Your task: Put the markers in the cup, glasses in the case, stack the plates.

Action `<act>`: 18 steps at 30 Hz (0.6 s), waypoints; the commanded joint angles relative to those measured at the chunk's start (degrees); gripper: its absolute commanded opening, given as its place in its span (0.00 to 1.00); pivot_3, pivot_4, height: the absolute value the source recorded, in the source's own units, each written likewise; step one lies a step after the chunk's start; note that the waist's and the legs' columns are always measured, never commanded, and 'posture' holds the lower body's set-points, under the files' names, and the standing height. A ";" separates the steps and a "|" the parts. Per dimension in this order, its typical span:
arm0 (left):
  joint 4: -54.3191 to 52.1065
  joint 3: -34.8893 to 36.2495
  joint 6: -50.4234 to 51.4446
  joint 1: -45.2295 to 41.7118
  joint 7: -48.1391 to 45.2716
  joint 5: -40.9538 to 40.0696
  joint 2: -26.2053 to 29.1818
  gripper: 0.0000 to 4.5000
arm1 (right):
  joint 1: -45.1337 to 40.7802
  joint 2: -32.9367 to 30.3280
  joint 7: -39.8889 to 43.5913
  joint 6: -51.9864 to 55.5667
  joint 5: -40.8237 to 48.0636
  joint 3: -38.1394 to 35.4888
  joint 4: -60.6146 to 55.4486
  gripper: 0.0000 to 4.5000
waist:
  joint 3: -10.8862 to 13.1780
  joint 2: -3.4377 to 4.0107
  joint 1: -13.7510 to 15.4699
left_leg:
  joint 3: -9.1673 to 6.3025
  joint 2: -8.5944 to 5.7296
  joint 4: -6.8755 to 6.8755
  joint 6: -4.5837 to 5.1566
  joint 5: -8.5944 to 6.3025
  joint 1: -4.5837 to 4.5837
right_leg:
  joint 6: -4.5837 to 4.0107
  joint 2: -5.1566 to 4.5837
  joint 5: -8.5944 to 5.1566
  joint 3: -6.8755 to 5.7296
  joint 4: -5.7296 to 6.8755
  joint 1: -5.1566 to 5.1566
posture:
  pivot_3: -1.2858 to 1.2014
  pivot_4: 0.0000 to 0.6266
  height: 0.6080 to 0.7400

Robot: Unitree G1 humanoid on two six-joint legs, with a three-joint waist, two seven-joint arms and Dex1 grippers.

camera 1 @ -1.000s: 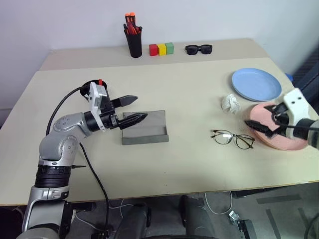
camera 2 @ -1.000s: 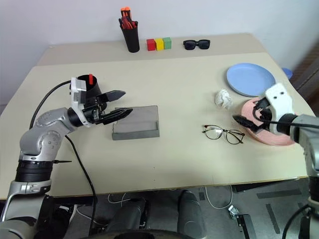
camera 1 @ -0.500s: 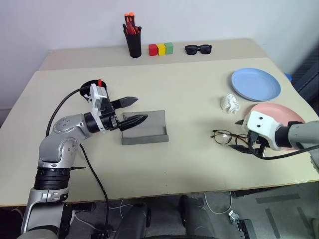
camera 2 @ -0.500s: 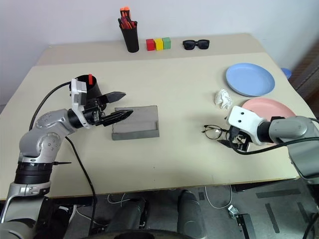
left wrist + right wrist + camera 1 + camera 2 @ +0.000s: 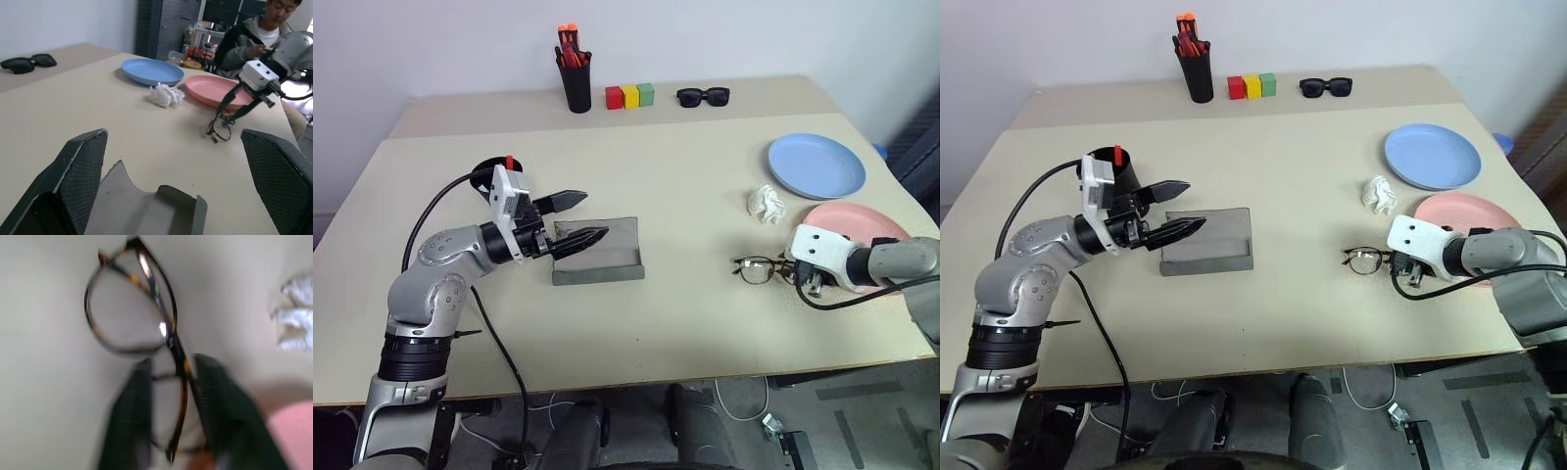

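The wire-framed glasses [image 5: 759, 268] lie on the table left of the pink plate [image 5: 862, 220]. My right gripper [image 5: 803, 283] is down on their right lens. In the right wrist view its two fingers [image 5: 132, 416] sit on either side of the frame, closing on it. The light blue plate [image 5: 817, 164] lies behind the pink one. The grey case [image 5: 602, 257] lies open at centre left. My left gripper [image 5: 592, 215] hovers open just above it. Behind that hand stands the black cup [image 5: 489, 168] with a red marker [image 5: 509, 160] in it.
A crumpled white tissue [image 5: 766, 203] lies between the glasses and the blue plate. At the back stand a pen holder [image 5: 575, 83], coloured blocks [image 5: 629, 96] and black sunglasses [image 5: 704, 96]. A seated person [image 5: 264, 29] is beyond the table's right side.
My right gripper came down and left from over the pink plate onto the glasses, rolled its wrist and began closing on them. The left gripper stayed still.
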 commanded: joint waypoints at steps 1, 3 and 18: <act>-1.65 0.82 -0.17 -0.06 -0.12 -1.09 0.26 1.00 | -1.23 0.70 0.20 -0.36 0.04 -0.75 0.12 0.01 | -0.01 -0.03 0.00 | 0.00 0.00 0.00 0.00 0.00 0.00 | 0.00 0.00 0.00 0.00 -0.01 0.01 | 0.52 0.24 1.00; -1.41 0.81 -0.29 -0.07 -0.28 -0.98 0.32 1.00 | -1.37 1.00 0.59 0.00 0.32 -0.67 -0.22 0.01 | -0.01 -0.03 0.00 | 0.00 0.00 0.00 0.00 0.00 0.01 | 0.00 0.00 0.00 0.00 -0.01 0.01 | 0.52 0.24 1.00; -1.66 11.81 3.41 7.69 -3.26 -5.16 11.40 1.00 | -19.83 16.14 -3.19 15.16 10.39 1.18 -11.23 0.01 | -0.01 -0.08 -0.37 | -0.04 0.13 -0.06 -0.01 0.00 -0.02 | -0.07 0.13 0.03 -0.01 0.05 -0.14 | 0.52 0.24 1.00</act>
